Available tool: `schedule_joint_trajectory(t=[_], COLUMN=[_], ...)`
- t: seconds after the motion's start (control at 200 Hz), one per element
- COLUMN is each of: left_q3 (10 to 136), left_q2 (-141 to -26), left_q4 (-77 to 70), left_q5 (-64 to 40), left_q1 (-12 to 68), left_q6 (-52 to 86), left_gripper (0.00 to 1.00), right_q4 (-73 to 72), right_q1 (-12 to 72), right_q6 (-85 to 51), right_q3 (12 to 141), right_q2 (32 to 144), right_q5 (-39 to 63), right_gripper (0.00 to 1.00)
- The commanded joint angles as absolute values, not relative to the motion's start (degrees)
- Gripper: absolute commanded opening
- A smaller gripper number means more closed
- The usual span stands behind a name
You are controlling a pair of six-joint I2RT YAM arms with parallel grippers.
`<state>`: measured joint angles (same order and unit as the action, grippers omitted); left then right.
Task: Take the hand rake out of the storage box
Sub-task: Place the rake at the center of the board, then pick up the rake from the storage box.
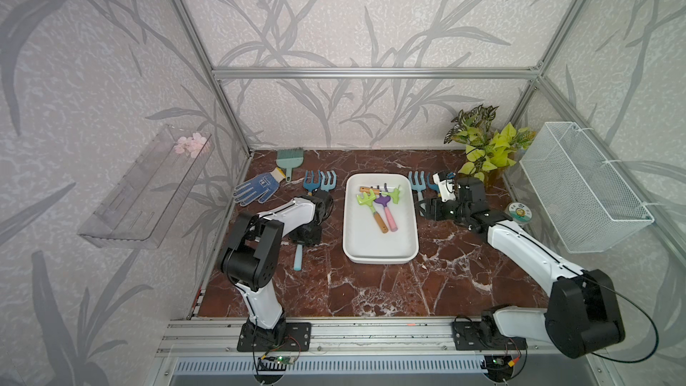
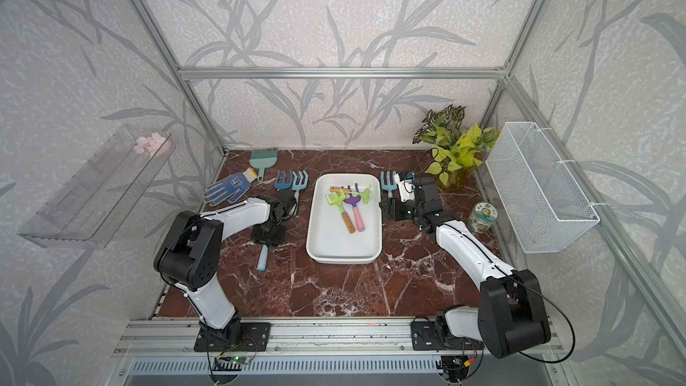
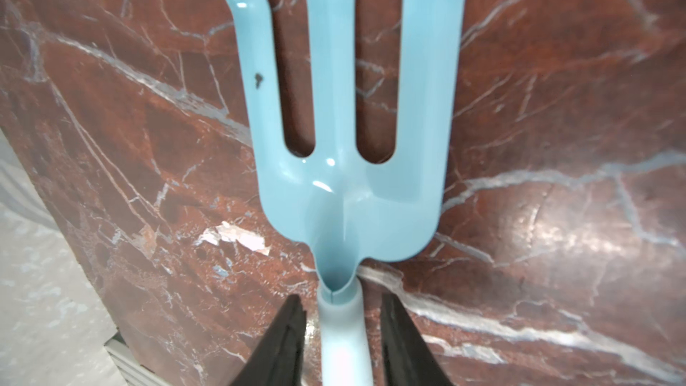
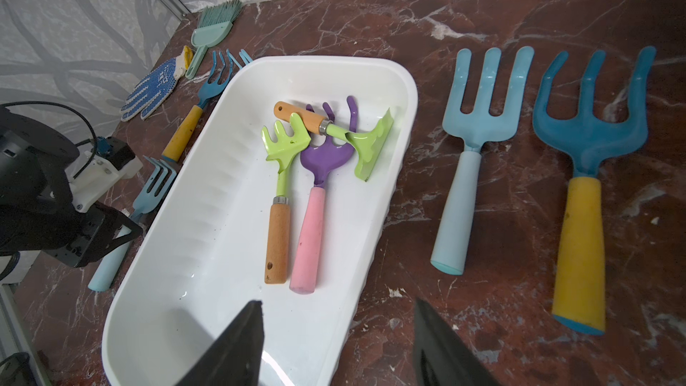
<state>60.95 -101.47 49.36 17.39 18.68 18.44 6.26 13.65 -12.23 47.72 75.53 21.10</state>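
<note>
The storage box is a white tub in the middle of the marble table. Inside lie a green hand rake with a wooden handle, a purple one with a pink handle and a second green one across the far end. My left gripper hangs over the table left of the box. Its jaws are open on either side of a light blue rake's handle, with gaps showing. My right gripper is open and empty above the box's right rim.
Two blue rakes lie behind the left arm, and two more lie right of the box. A glove and brush are at the back left. Plant, tin and wire basket are on the right.
</note>
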Motion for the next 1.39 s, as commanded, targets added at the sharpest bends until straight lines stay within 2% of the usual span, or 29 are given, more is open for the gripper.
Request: schedule_joint_trajectory(t=[0.0,0.28,0.525,0.705,0.925,1.105,1.39], left_q3=[62.31,61.55,55.68,45.58,35.82,35.57,35.29], left_q2=[-101.06,-86.89,-73.46,-65.89,-62.39,-61.91,-61.84], left_q4=[51.79,47.58,28.21,13.21,-0.31,-0.21,-0.53], left_q5=[20.05,17.32,9.26,7.41,3.15,2.43,1.14], left_q1=[18.7,22.42,24.58,24.56,24.56,24.48,24.22], left_q6=[18.71,19.52,18.31,16.77,14.84,14.39,14.06], left_gripper=[0.46,0.61,0.65,0.67,0.71,0.75,0.78], right_q4=[5.97,6.23,13.6,23.46,31.93,36.88,40.67], right_q1=[13.34,13.36,14.46,20.83,28.89,34.98,38.92], right_q6=[-12.12,-11.41,-7.89,-2.06,2.68,2.71,-0.35], right_q3=[47.99,48.08,52.15,59.75,69.69,76.36,83.55], right_q2=[75.03,74.58,75.15,78.85,88.11,94.8,104.3], right_q5=[21.61,23.38,25.4,21.32,15.65,9.0,2.63], right_gripper=[0.65,0.66,0.66,0.66,0.66,0.66,0.64])
